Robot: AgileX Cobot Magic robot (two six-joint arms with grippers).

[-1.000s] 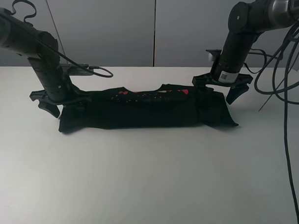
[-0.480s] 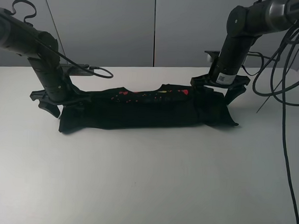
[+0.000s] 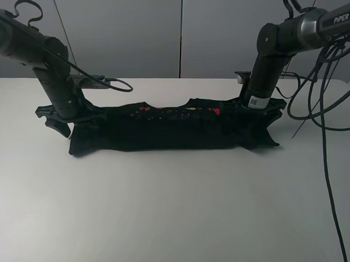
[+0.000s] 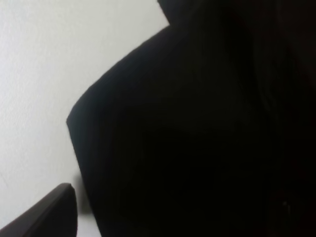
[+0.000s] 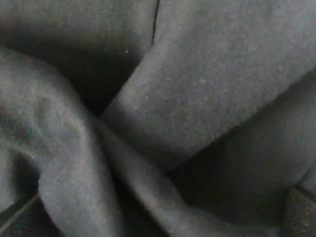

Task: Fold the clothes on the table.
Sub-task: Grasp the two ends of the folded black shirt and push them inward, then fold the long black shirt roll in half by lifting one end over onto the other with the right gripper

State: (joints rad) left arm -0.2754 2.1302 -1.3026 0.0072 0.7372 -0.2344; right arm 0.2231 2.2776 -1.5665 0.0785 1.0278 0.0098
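Clothes: one black T-shirt, lying as a long narrow band across the far middle of the table, with the coloured print showing along its far edge. It looks already doubled lengthwise.

Left gripper: low at the band's left end, jaws spread, nothing clamped. Its wrist view shows a rounded corner of black cloth on bare white tabletop.

Right gripper: down on the bunched right end, jaws spread wide over the fabric, not pinching it. Its wrist view is filled with creased cloth at very close range, and no fingertip can be made out clearly.

Step in hand, as judged: both arms are set on the two ends, just ahead of a grasp, for the crosswise fold.

Next move calls for each pair of jaws to close through every layer at its end. The right end is rumpled, so a shallow pinch may take only the top ply and let the band open on lifting. Both ends should lift evenly.
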